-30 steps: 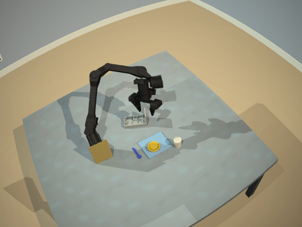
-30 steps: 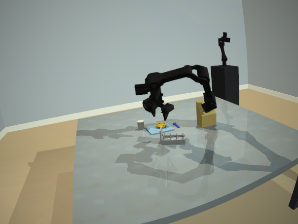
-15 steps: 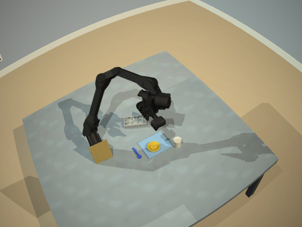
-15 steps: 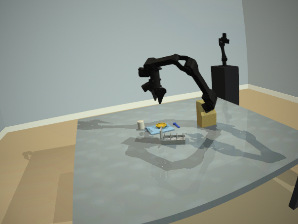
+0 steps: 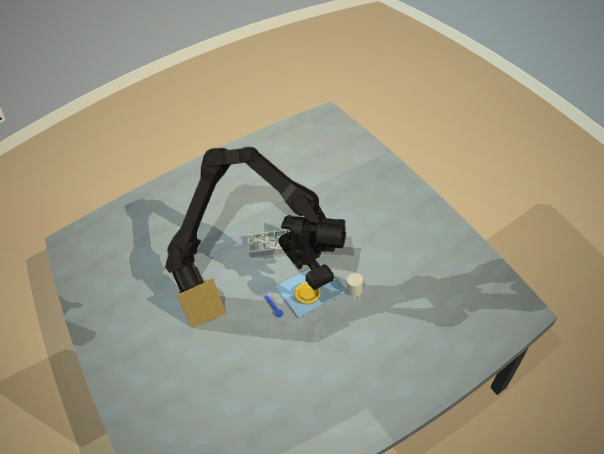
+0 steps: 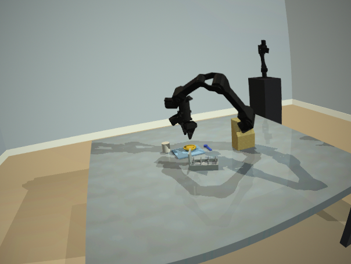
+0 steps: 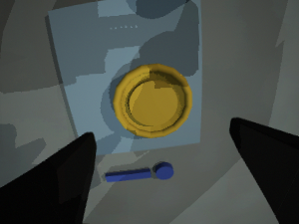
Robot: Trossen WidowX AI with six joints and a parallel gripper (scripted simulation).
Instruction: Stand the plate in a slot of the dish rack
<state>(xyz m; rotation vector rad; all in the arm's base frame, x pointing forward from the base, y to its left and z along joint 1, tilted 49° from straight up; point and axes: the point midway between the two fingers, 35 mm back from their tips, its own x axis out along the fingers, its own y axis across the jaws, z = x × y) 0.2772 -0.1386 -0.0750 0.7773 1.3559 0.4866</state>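
Observation:
The round yellow plate (image 5: 307,293) (image 6: 190,147) (image 7: 153,101) lies flat on the light blue mat (image 5: 298,311) (image 6: 180,156) (image 7: 85,113). My gripper (image 6: 188,136) (image 7: 164,132) is open and empty. It hangs above the plate and mat, pointing down. In the wrist view the plate lies between and beyond the two fingertips. The grey dish rack (image 5: 265,252) (image 6: 203,167) stands beside the mat, with short upright rails and a taller wall at one end. No plate stands in the part of it that shows. The arm hides part of the rack in the top view.
A blue spoon-like piece (image 5: 272,304) (image 6: 207,146) (image 7: 129,175) lies beside the mat. A cream cylinder (image 5: 355,285) (image 6: 165,147) stands at the mat's other side. The arm's base is at a yellow-brown block (image 5: 202,304) (image 6: 246,141).

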